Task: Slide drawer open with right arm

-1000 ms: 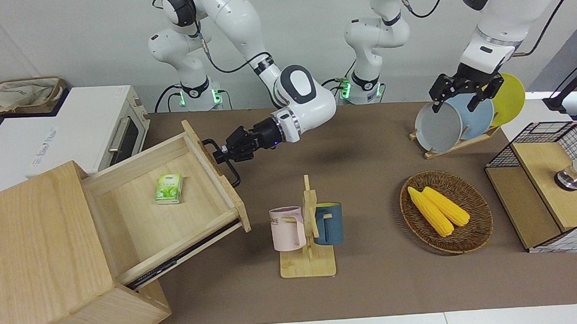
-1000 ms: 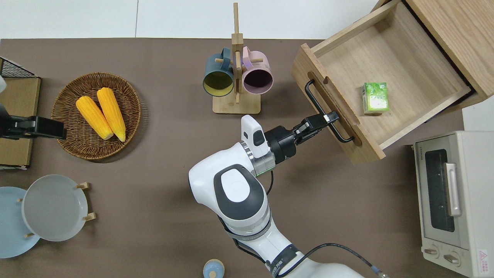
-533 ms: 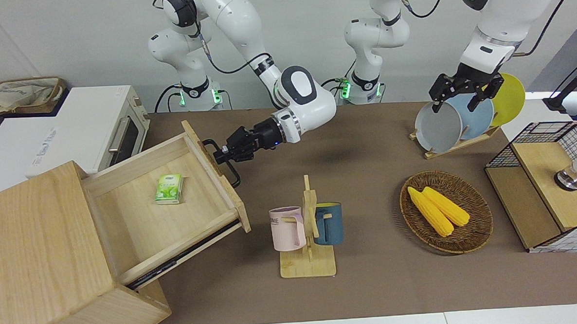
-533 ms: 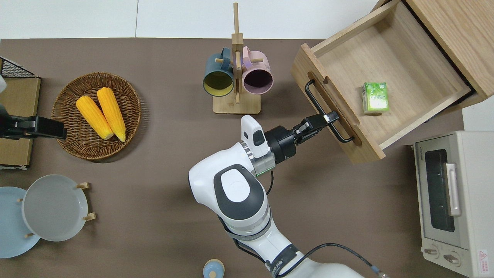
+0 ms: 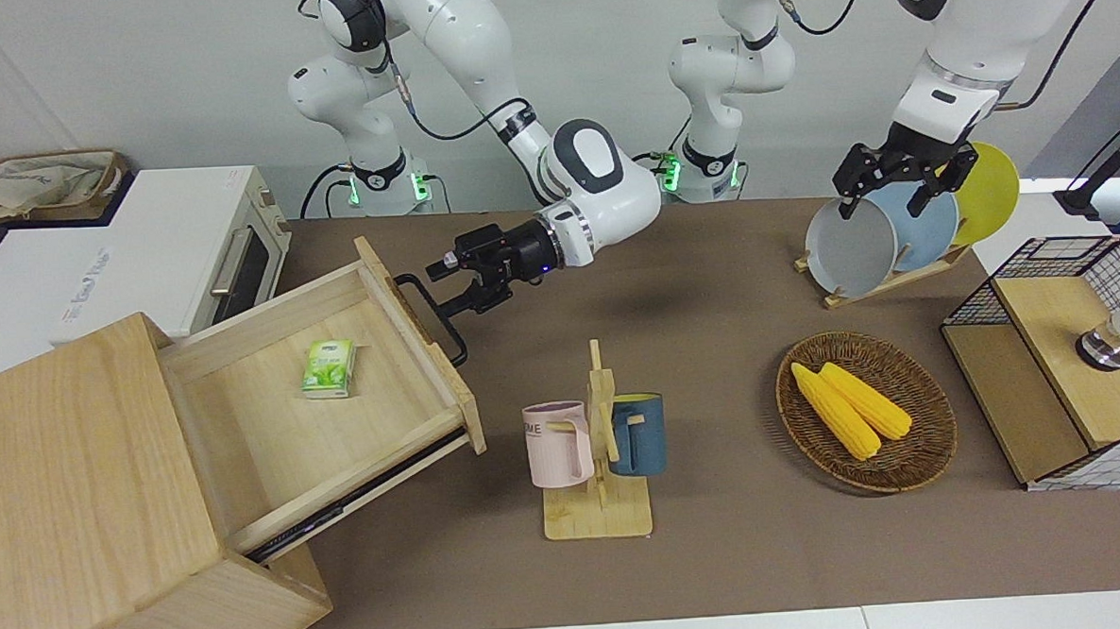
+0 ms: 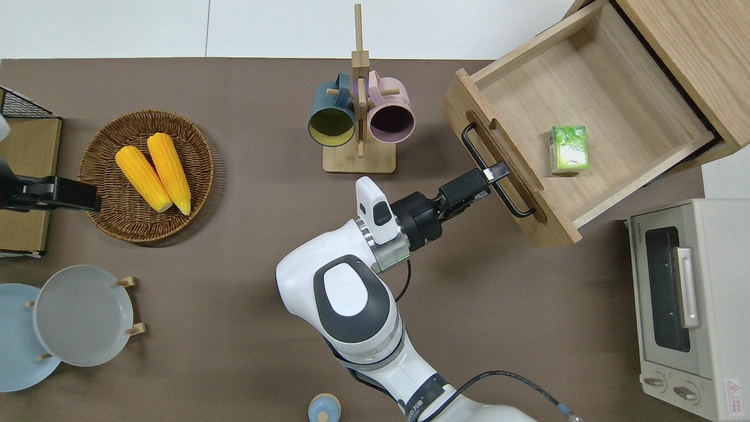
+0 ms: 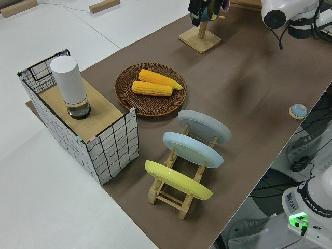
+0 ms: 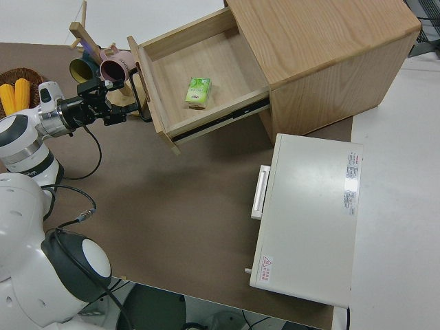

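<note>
1. Drawer (image 5: 322,386) pulled well out of wooden box (image 5: 76,487), holding a green packet (image 5: 327,367), print unreadable.
2. Right gripper (image 6: 495,173) at the drawer's black handle (image 6: 495,171), fingers spread apart.
3. Left arm parked.

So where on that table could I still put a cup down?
Bare table lies between the plate rack and the right arm, and between that arm and the toaster oven. It is crowded between the mug stand and the drawer.
</note>
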